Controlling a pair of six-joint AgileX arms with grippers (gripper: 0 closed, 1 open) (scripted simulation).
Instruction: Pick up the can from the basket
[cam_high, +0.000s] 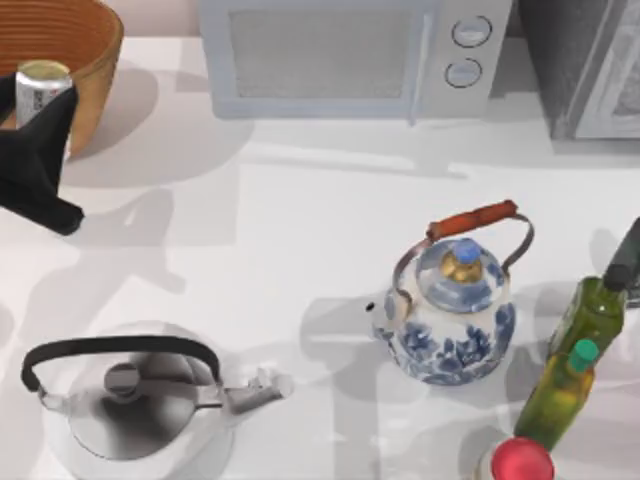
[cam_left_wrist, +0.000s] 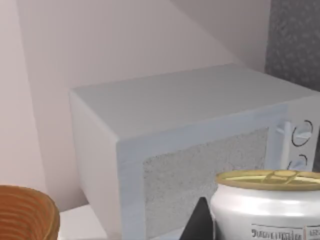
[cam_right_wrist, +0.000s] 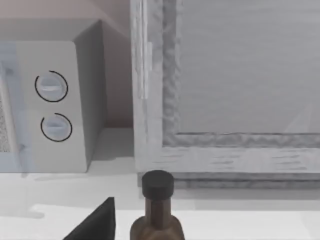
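At the far left of the top view, the wicker basket sits in the worktop's back left corner, its ribbed orange-brown inside facing up. Just in front of its rim, the left gripper holds the can, jaws closed on the silvery-white body with the gold end uppermost; the can shows against the basket's front wall, not down inside it. In the left wrist view the can looms close, gold lid on top and small print on its side, one dark fingertip against it, with the basket's rim off to one side.

Toward the front left of the white worktop stands a steel kettle with a black handle, spout pointing right. At the back, a white microwave with two round knobs faces forward, and a grey speckled cabinet stands beside it on the right.

Right of centre stands a blue-and-white porcelain kettle with an orange-brown grip on its handle. Near the right edge are an olive-green bottle with a dark cap, a yellow-green bottle with a teal cap, and a white container with a red top.

The right wrist view looks past a dark-capped bottle toward the microwave knobs; I cannot tell how the right gripper's jaws stand.
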